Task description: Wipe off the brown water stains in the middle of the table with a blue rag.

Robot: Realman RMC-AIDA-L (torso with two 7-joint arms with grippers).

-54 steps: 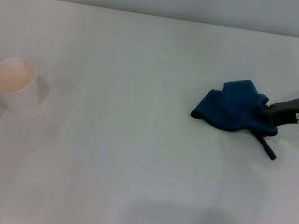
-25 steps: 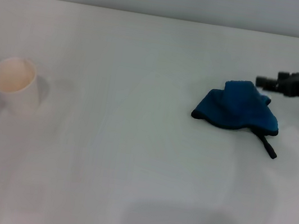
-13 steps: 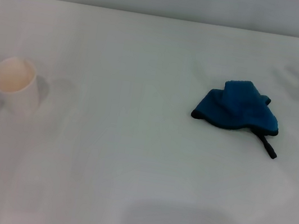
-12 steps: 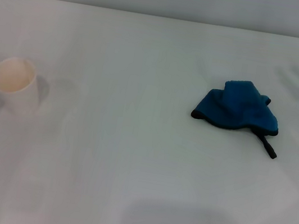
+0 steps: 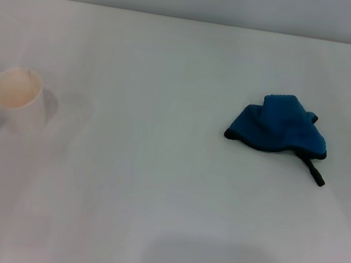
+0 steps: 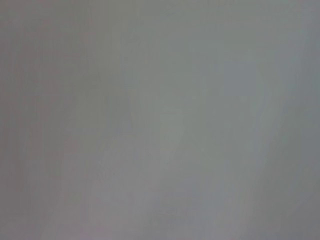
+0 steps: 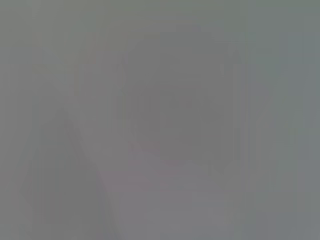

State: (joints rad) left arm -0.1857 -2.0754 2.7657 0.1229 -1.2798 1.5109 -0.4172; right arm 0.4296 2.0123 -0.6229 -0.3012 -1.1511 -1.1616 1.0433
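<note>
The blue rag point(image 5: 278, 125) lies crumpled on the white table point(image 5: 153, 188), right of the middle, with its black loop strap point(image 5: 311, 171) trailing toward the near right. No brown water stains show on the table. Neither gripper shows in the head view. Both wrist views show only a plain grey surface and no fingers.
A white paper cup point(image 5: 17, 99) stands upright at the left side of the table. The table's far edge runs along the top of the head view.
My right gripper let go of the blue rag, rose up and away to the far right, and has left the head view. The rag and the cup have not moved.
</note>
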